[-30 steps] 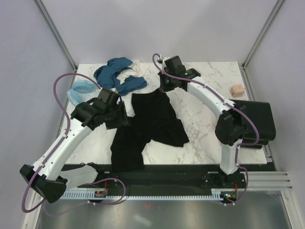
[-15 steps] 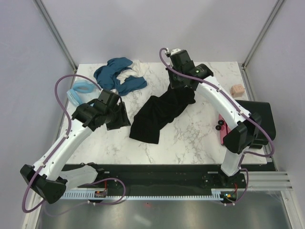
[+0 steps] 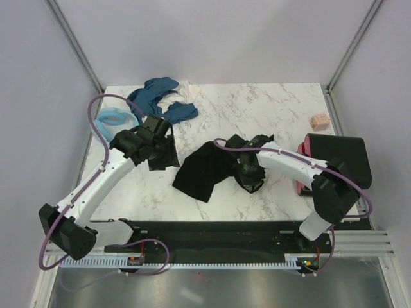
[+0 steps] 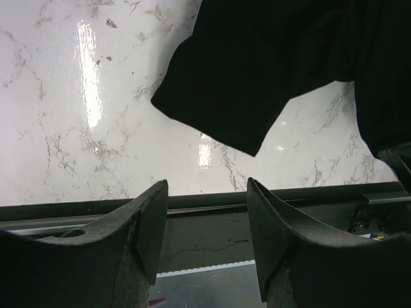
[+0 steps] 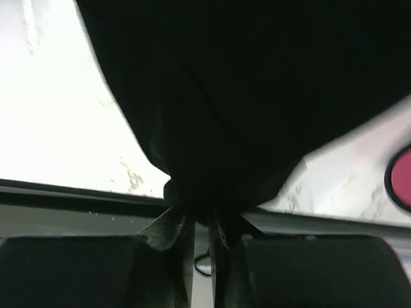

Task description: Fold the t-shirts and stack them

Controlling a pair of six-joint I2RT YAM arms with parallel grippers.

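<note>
Swinging back from the far side, the right gripper (image 3: 252,178) is now sitting low just past the table's (image 3: 270,102) centre toward 4 o'clock. The black t-shirt (image 3: 204,170) it was lifting is no longer hanging long; it is lying bunched from the centre out toward 8 o'clock. Its jaws are pressing almost together on a wad of that black cloth. The left gripper (image 3: 162,154) is hovering at 9 o'clock of the heap, jaws roughly half apart and carrying nothing, with a loose corner of the shirt lying just ahead of it.

Spreading looks like the step in hand. Doing it well probably means the right keeping its pinch while the left is taking that free corner, a single layer only. Both would then draw apart low over the marble, so the cloth is flattening before any fold.

Other shirts (image 3: 159,99) are waiting at 11 o'clock, and a black box (image 3: 340,157) is resting at 3 o'clock.
</note>
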